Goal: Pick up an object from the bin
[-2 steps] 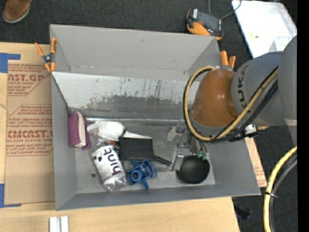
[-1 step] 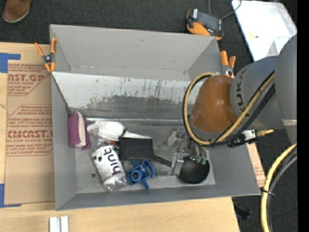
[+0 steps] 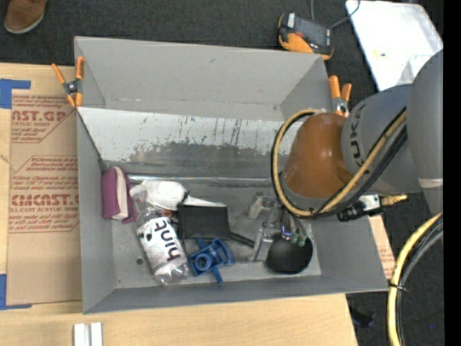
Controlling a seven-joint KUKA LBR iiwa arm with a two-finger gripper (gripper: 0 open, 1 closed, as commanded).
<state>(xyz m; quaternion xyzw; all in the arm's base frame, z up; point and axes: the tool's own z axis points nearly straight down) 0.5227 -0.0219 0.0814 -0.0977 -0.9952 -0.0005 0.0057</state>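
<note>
black round lump (image 3: 289,257) lies just beside hand (image 3: 268,225).

Black lump (image 3: 288,258), blue clip (image 3: 210,256)

**Camera view (single camera).** The camera is looking down on the rectangular grey metal bin (image 3: 194,132) from above and is tilting somewhat toward the bin's far wall. That sloped, scuffed wall is therefore showing its whole inner face, while the near wall is appearing as a narrow band along the near rim. The camera is standing near enough that the bin is spanning most of the frame, with all four corners inside it and a margin of dark floor (image 3: 216,13) lying beyond the far rim. The grey robot arm (image 3: 403,135), carrying a rounded orange cover (image 3: 317,157), is entering over the right rim and is covering part of the bin's right wall.
</note>
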